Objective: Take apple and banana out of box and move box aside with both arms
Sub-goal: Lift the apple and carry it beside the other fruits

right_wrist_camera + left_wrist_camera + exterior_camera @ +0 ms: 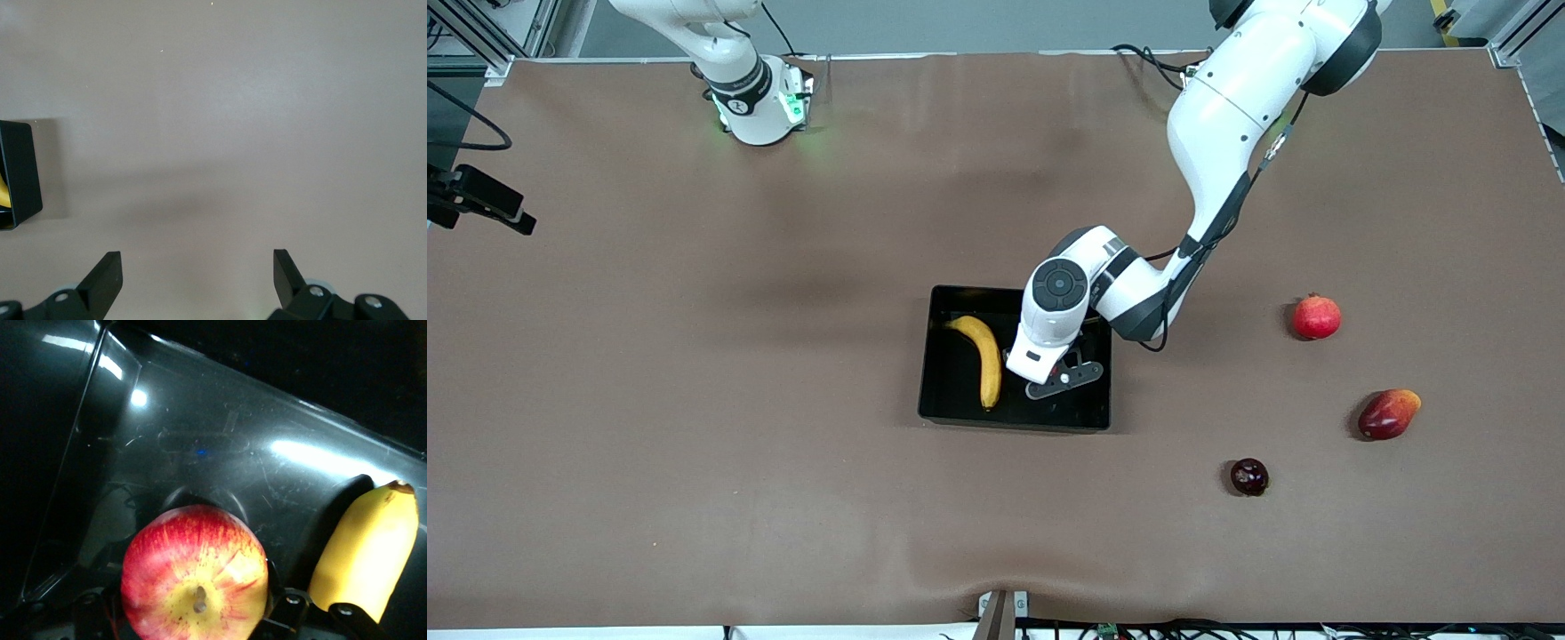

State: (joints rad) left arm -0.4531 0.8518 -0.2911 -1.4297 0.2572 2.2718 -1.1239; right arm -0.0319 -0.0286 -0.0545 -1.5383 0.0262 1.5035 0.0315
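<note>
The glossy black box [960, 411] sits mid-table with the yellow banana [983, 356] lying in it. My left gripper [1063, 378] reaches down into the box beside the banana, at the end toward the left arm. In the left wrist view the red-and-yellow apple [195, 577] fills the gap of the left gripper [193, 600], its fingers against both sides, low over the box floor [233, 453]; the banana [365, 560] lies alongside. My right gripper [197, 270] is open over bare table, a corner of the box [17, 173] at the view's edge; it is at the left edge of the front view.
Three other fruits lie toward the left arm's end: a red pomegranate [1317, 317], a dark red-orange mango [1388, 414] and, nearest the front camera, a dark plum [1249, 476]. The right arm's base [756, 98] stands at the table's back edge.
</note>
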